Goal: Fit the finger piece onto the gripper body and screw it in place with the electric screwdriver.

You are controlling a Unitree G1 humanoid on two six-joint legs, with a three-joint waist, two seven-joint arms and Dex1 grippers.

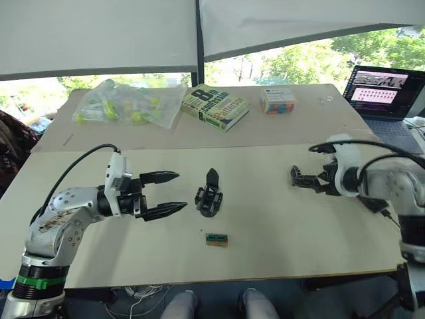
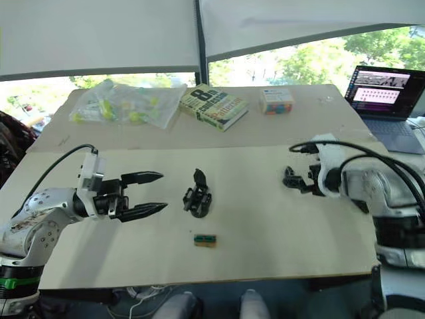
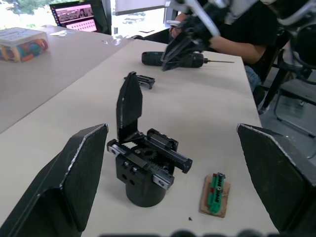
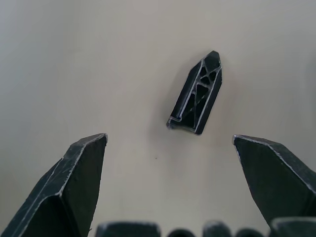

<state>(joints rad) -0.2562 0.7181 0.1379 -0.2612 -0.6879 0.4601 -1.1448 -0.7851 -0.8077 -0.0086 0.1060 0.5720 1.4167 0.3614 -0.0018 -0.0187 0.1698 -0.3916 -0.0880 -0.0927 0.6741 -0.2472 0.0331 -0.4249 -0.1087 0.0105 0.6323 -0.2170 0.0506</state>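
Observation:
The gripper body (image 1: 209, 197) stands at mid-table, its one pointed finger sticking up. My left gripper (image 1: 182, 191) is open just to its left, level with it and pointing at it; in the left wrist view the gripper body (image 3: 143, 165) sits between my two fingers without touching them. The finger piece (image 4: 196, 94) lies flat on the table. My right gripper (image 4: 169, 139) hovers open above it and holds nothing. The same gripper (image 1: 296, 178) is over the right side of the table. The electric screwdriver (image 3: 195, 59) lies beyond the finger piece (image 3: 144, 80), partly behind my right gripper (image 3: 173, 52).
A small green part on a brown card (image 1: 216, 239) lies in front of the gripper body. On the far table are a book (image 1: 216, 106), a plastic bag of small items (image 1: 126, 105) and a colourful box (image 1: 277, 101). A laptop (image 1: 385, 90) stands far right. A seated person (image 3: 242, 29) is beyond the table's right end.

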